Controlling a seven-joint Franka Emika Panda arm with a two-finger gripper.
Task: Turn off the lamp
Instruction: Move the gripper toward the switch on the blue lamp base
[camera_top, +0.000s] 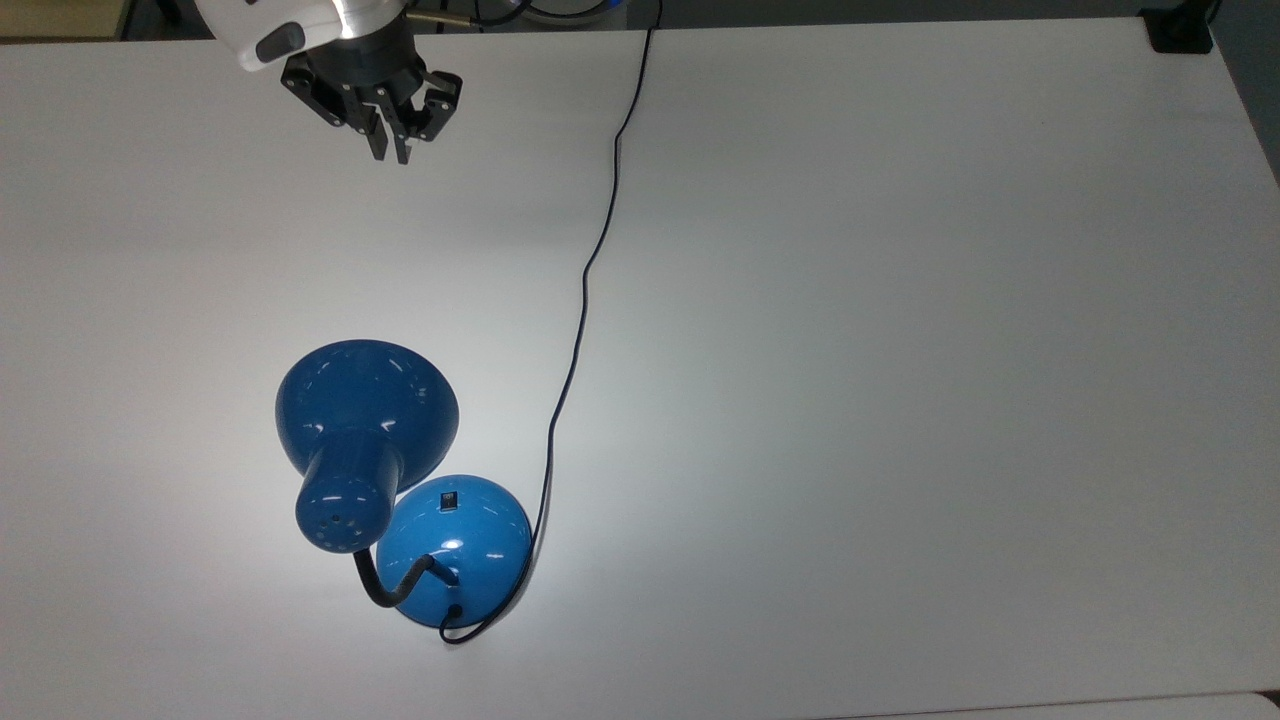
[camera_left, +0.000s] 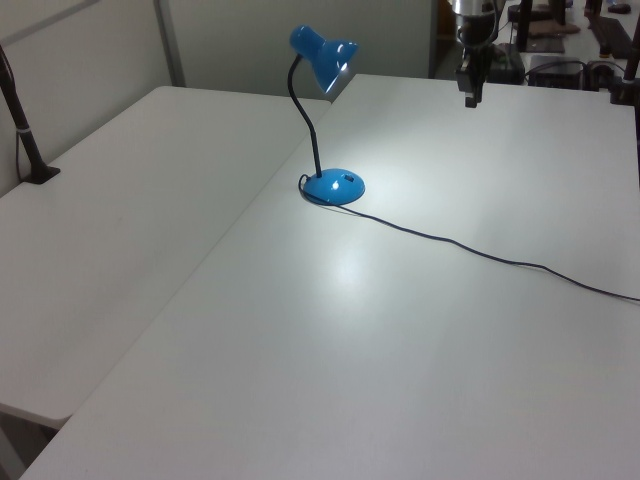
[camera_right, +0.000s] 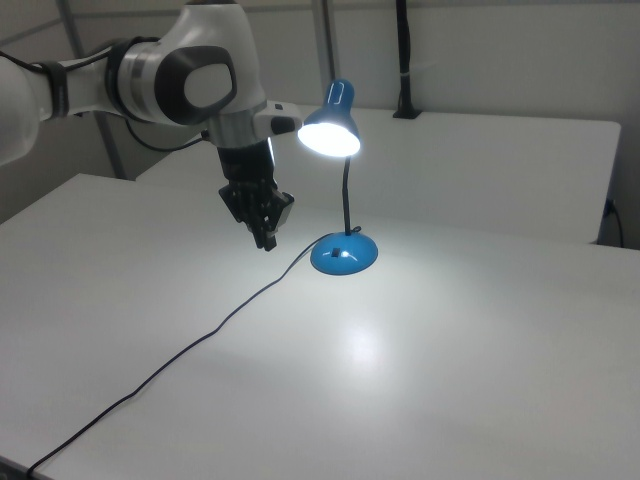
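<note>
The glossy blue metal desk lamp, lit, stands on the white desk well below the black claw in the top view; its fingers seem together

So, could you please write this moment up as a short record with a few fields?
lamp: lit, upright on the white table
shade: bulb glowing, facing down
switch: small and black, on the domed base, untouched
cord: runs from the base across the table toward the top view's upper edge
claw: shut, holding nothing, above the table, well apart from the lamp
task state: not yet done
</note>
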